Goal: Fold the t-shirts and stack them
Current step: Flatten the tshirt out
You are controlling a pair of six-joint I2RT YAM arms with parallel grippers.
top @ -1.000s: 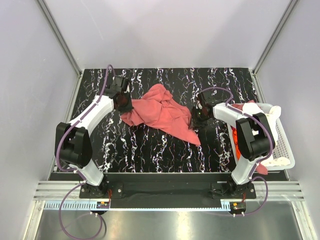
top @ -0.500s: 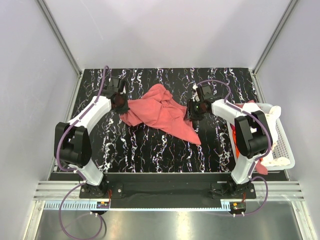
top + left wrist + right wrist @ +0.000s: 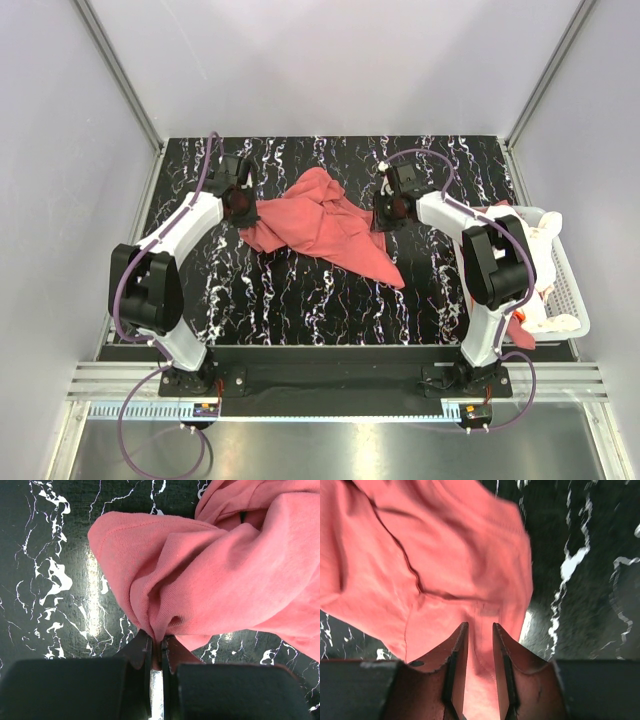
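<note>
At the far left of the black marbled table (image 3: 300, 300), my left gripper (image 3: 156, 652) is clamped tight on a bunched fold of the salmon-pink t-shirt (image 3: 325, 225), its jaws pressed together with only cloth between them; the shirt lies crumpled across the middle of the table, between my two arms, one corner trailing toward the near edge; on the shirt's right side, my right gripper (image 3: 477, 630) sits low over the fabric, jaws a narrow gap apart, pink cloth filling that gap; whether they actually pinch it I cannot tell; at the table's right edge stands the white slatted basket (image 3: 575, 300), well apart from the shirt.
</note>
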